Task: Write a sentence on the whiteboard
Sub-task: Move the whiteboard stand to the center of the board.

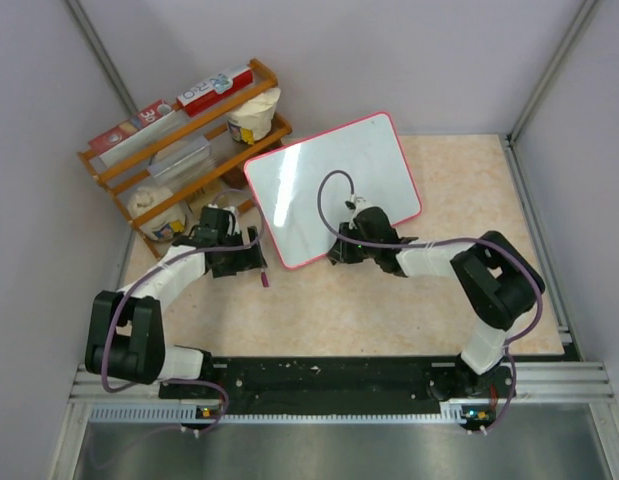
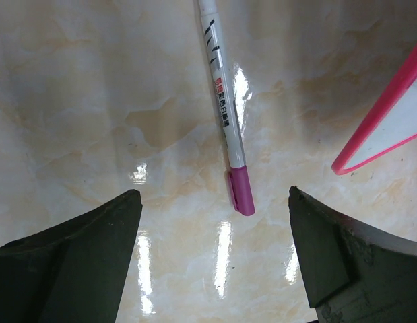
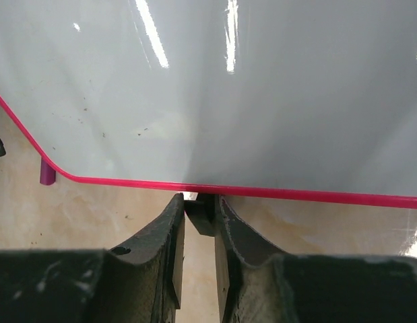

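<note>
Pen [image 2: 225,114] with a label too tiny to read is lying on the shiny beige bench [image 2: 93,101], 12 o'clock from the wide-open, empty left hand [image 2: 213,198]; right hand [image 3: 199,202] is pinching the black clip [image 3: 200,215] on the whiteboard [image 3: 262,101]

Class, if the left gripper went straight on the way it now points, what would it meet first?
Probably the pen lying between the left gripper's open fingers, else the table beside it; depth is unclear.

Bright, even light falls from overhead, and shadows on the desk [image 2: 93,101] are faint and soft. White glare streaks cross the whiteboard [image 1: 334,185] in the top and right wrist views. Shiny patches dot the desk's glossy surface. The left end effector [image 2: 213,196] and right end effector [image 3: 199,202] look dark and slightly soft-edged up close.
</note>
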You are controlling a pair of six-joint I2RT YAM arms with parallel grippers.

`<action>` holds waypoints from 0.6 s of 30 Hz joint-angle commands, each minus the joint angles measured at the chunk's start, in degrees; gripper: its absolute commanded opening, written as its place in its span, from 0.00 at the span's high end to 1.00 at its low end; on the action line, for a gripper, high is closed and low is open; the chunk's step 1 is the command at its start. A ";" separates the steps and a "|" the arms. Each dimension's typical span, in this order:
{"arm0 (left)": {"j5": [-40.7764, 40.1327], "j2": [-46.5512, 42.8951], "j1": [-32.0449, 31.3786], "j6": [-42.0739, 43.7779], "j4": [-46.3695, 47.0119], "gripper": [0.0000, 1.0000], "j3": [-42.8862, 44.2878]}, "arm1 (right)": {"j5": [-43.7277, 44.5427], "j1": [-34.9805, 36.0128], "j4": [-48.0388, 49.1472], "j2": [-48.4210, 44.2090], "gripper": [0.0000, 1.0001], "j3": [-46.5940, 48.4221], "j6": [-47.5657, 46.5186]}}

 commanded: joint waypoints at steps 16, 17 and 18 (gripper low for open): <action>-7.69 2.03 -3.95 -0.74 0.43 0.11 1.63 | 12.11 -2.48 -14.96 -19.05 0.44 -4.48 -4.44; -8.31 3.16 -4.39 -0.92 0.35 0.12 2.06 | 12.11 -3.36 -15.22 -19.23 0.44 -4.74 -4.71; -8.75 3.78 -4.74 -1.18 0.26 0.12 2.42 | 11.68 -4.16 -15.31 -19.41 0.44 -5.09 -4.88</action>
